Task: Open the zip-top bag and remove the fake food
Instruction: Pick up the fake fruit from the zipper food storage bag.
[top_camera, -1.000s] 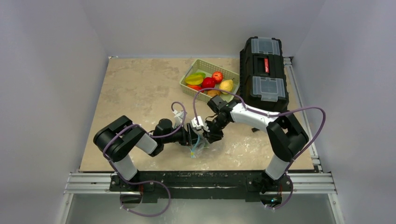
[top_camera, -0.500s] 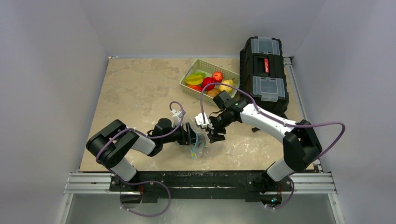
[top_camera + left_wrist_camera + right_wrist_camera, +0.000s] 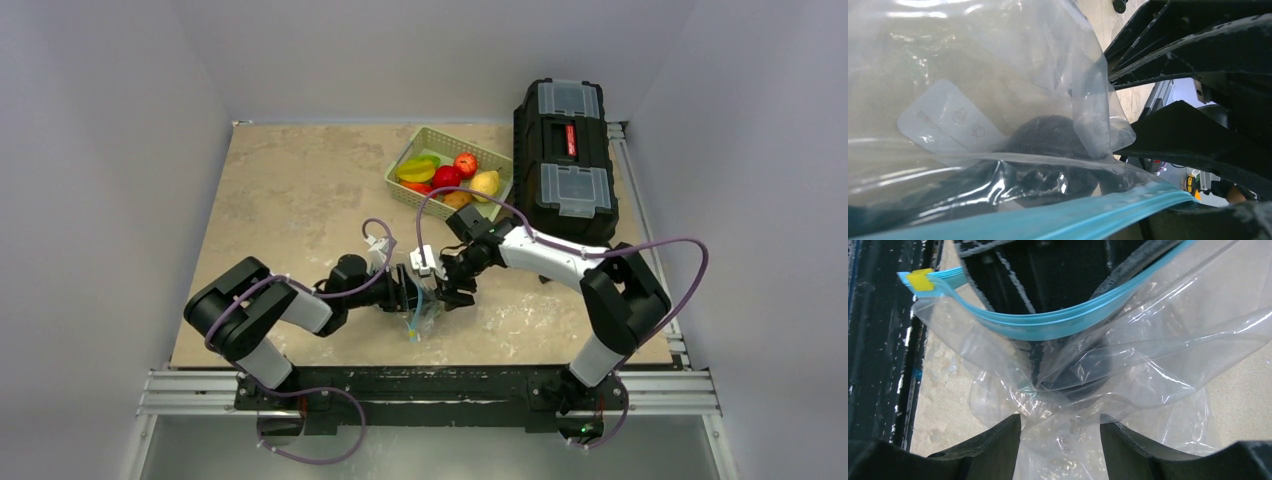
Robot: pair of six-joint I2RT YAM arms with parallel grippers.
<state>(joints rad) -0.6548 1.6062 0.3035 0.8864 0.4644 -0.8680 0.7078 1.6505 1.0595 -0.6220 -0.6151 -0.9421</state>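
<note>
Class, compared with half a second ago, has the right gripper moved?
Yes: the right gripper has shifted left, away from the black toolbox, toward the zip-top bag.

Black toolbox (two clear lid compartments, red label) stands on the table's far right corner; pale green basket sits just left of it.
</note>
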